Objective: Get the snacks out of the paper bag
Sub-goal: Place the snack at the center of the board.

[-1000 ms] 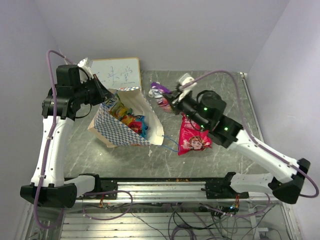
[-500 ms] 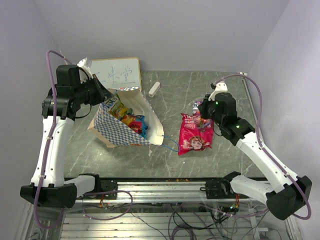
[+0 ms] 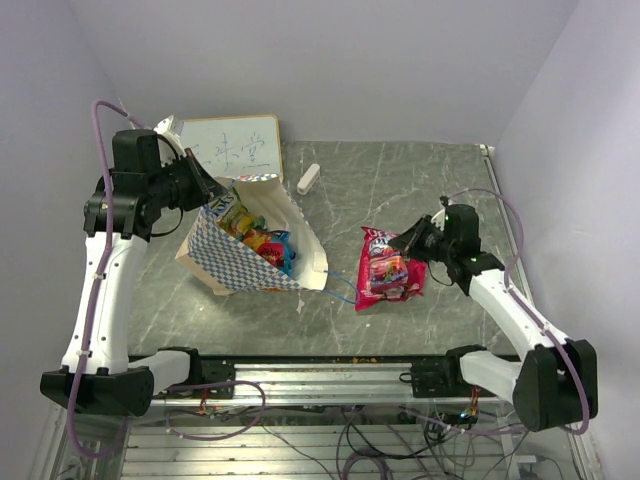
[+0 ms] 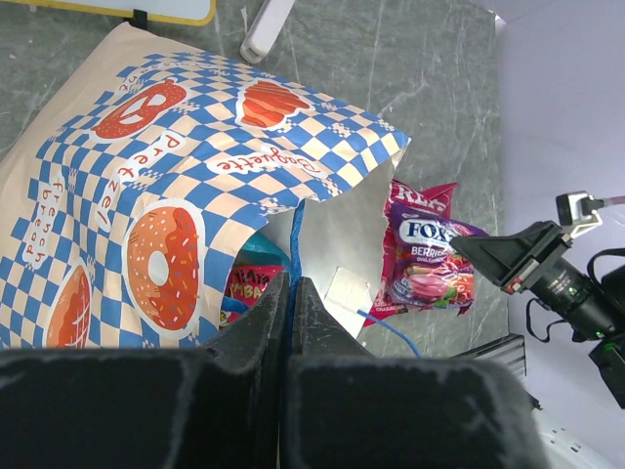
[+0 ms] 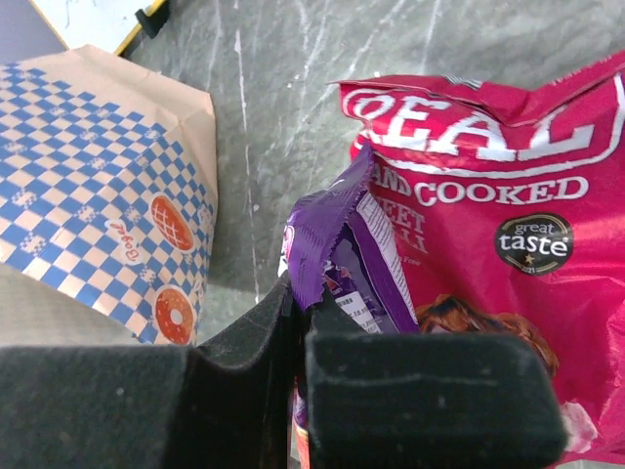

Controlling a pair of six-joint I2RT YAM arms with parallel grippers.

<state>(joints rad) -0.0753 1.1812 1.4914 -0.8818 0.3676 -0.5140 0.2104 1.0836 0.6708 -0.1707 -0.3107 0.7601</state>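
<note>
The paper bag (image 3: 225, 262) lies tipped on the table with its mouth facing right; it also shows in the left wrist view (image 4: 146, 195) and the right wrist view (image 5: 98, 176). Several snacks (image 3: 256, 240) lie inside it. My left gripper (image 3: 213, 190) (image 4: 290, 288) is shut on the bag's blue cord handle (image 4: 296, 230) and holds the top edge up. My right gripper (image 3: 403, 243) (image 5: 301, 293) is shut on a purple snack packet (image 5: 332, 220) (image 4: 430, 264), low over the large pink-red packet (image 3: 385, 288) (image 5: 488, 225) lying on the table right of the bag.
A small white oblong block (image 3: 308, 178) (image 4: 266, 24) lies behind the bag's mouth. The white framed writing board (image 3: 235, 145) stands at the back left. A second blue cord (image 3: 340, 290) trails from the bag toward the pink-red packet.
My right arm has carried the purple packet from near the white block rightward and down onto the pink-red packet. The left arm and bag have not moved.
</note>
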